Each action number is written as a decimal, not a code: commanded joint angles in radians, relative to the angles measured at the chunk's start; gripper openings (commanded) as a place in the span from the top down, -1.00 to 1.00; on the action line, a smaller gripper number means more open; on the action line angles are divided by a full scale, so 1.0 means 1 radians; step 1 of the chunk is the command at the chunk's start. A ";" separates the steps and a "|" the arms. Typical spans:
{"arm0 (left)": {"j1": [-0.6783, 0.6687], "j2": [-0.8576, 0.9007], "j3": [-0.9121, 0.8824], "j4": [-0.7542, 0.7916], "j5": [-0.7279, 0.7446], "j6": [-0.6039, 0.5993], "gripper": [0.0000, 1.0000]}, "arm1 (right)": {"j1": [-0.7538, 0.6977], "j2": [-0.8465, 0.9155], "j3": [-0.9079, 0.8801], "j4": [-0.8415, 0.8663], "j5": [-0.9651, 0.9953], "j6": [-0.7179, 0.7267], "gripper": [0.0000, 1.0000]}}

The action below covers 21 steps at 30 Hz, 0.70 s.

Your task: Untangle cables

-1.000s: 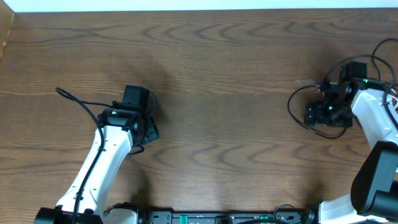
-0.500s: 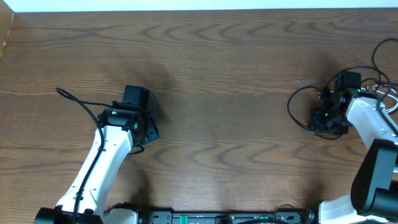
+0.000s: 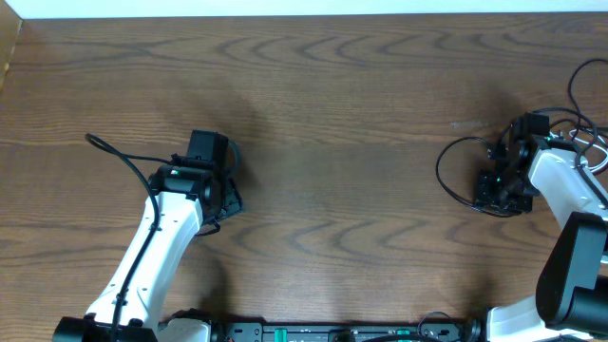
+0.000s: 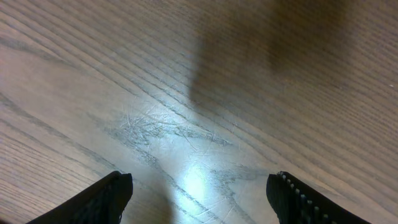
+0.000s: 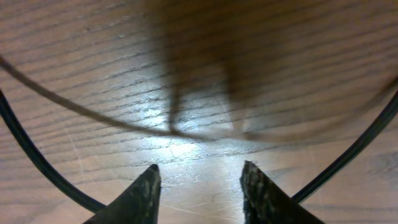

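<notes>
Dark brown wood of the bench [image 3: 332, 114] under both arms. At the far right, black cable [image 3: 439, 171] in a loose loop on the bench, curving around the right claw [image 5: 200, 171]. From the right wrist, the same cable seen as two dark arcs, one to each side of the fingertips [image 5: 142, 193], not between them. Right claw open with a rather narrow gap, low over the wood, gripping nothing. Only a blurred brownish strand [image 5: 124, 121] across the view ahead of the tips; touching them or not, impossible to tell. White cable [image 3: 594, 149] hard to make out: just thin pale strands near the right edge, beside the right arm. Left claw [image 4: 200, 183] at the left part of the bench, well apart from both cables, spread wide and empty, with bare wood and a bright glare between its fingers.
</notes>
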<state>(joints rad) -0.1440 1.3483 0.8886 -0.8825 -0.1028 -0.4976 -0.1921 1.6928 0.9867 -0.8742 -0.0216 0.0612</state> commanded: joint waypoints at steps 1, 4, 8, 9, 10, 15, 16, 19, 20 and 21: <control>0.003 -0.002 0.009 -0.003 0.006 -0.005 -0.49 | 0.006 -0.010 -0.009 0.000 0.024 0.044 0.45; 0.003 -0.002 0.009 -0.003 0.006 -0.005 -0.50 | 0.006 -0.010 -0.009 0.001 0.024 0.044 0.85; 0.003 -0.002 0.009 -0.003 0.006 -0.005 -0.49 | 0.006 -0.010 -0.009 0.014 0.023 0.052 0.98; 0.003 -0.002 0.009 -0.003 0.005 -0.005 -0.49 | 0.006 -0.010 -0.009 0.026 0.023 0.067 0.98; 0.003 -0.002 0.009 -0.003 0.006 -0.005 -0.49 | 0.006 -0.010 -0.009 0.039 0.021 0.077 0.98; 0.003 -0.002 0.009 -0.003 0.006 -0.005 -0.49 | 0.006 -0.010 -0.006 0.071 -0.035 0.080 0.98; 0.003 -0.002 0.009 -0.004 0.006 -0.005 -0.49 | 0.006 -0.010 -0.005 0.071 -0.076 0.069 0.96; 0.003 -0.002 0.009 -0.003 0.006 -0.005 -0.49 | 0.006 -0.010 -0.004 0.073 -0.200 -0.017 0.59; 0.003 -0.002 0.009 -0.003 0.006 -0.005 -0.49 | 0.006 -0.010 -0.002 0.073 -0.254 -0.045 0.42; 0.003 -0.002 0.009 -0.003 0.006 -0.005 -0.49 | 0.006 -0.010 0.002 0.072 -0.291 -0.063 0.36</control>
<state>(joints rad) -0.1440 1.3483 0.8886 -0.8829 -0.1024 -0.4976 -0.1921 1.6928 0.9844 -0.8021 -0.1333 0.0822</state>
